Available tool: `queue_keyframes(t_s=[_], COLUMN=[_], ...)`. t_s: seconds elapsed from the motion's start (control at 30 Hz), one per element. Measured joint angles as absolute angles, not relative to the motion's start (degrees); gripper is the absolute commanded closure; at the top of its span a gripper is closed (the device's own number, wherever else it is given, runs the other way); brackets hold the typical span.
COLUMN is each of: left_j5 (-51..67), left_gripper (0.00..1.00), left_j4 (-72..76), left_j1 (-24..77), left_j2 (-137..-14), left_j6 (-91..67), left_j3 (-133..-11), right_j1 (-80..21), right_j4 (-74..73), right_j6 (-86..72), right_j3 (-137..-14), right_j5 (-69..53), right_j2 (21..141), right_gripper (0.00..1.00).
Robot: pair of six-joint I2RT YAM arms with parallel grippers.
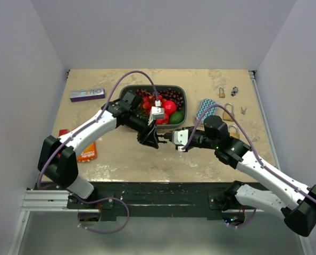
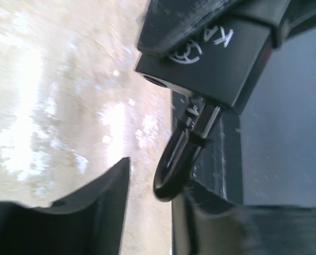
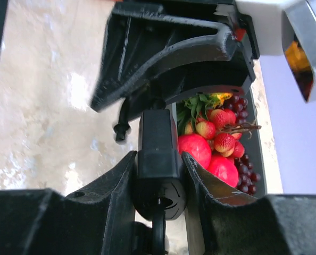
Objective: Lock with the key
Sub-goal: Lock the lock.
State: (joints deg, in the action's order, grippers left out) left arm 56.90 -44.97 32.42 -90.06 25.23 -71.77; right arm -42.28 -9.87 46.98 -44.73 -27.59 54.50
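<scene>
While the right gripper (image 3: 158,159) clamps the black padlock (image 3: 157,133) above the table (image 1: 121,159), just in front of the fruit tray (image 1: 185,105), the left gripper (image 2: 155,180) straddles its shackle (image 2: 171,167)
Left jaws stand part-narrowed, one finger clear of the loop, so a grip there I cannot tell; the step looks like bracing the lock for closing. Next calls for a square hold on the loop and a straight push into the body

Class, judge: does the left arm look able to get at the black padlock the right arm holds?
Probably yes: the right gripper holds the black padlock mid-table, and the left gripper has its jaws either side of the shackle, nothing between.
</scene>
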Motion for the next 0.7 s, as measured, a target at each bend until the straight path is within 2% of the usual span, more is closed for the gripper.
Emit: queue_keyframes(t_s=[0.1, 0.2, 0.23, 0.27, 0.4, 0.47, 0.6, 0.7], left_j5=[53.56, 51.24, 50.61, 50.09, 49.41, 49.47, 49.50, 49.47], left_gripper=[0.67, 0.54, 0.53, 0.54, 0.67, 0.67, 0.47, 0.42], left_j4=[-37.45, -30.20, -27.55, -24.32, -18.02, -16.51, -15.03, -15.14], left_j1=[32.45, 32.42, 32.45, 32.45, 32.45, 32.45, 32.49, 32.47], left_j2=[-85.32, -80.66, -79.07, -77.08, -72.51, -70.96, -69.91, -69.93], left_j6=[21.91, 18.44, 17.32, 15.73, 14.04, 13.98, 14.68, 15.94], left_j3=[-68.69, -65.36, -63.94, -62.17, -58.26, -57.10, -56.31, -56.31], right_j1=[-42.19, -41.93, -41.91, -41.93, -42.02, -42.02, -42.00, -42.02], right_j4=[-10.02, -10.09, -10.07, -10.09, -10.26, -10.26, -9.52, -9.45], right_j6=[43.40, 38.98, 36.95, 34.94, 27.73, 24.93, 20.01, 17.82], right_j3=[-46.48, -48.27, -48.66, -48.84, -48.86, -48.86, -48.86, -48.86], right_j5=[-28.29, -29.06, -29.28, -29.61, -30.00, -29.98, -29.98, -30.24], right_j2=[55.09, 56.34, 56.71, 57.01, 57.76, 57.82, 57.80, 57.80], right_gripper=[1.00, 1.00, 1.00, 1.00, 1.00, 1.00, 1.00, 1.00])
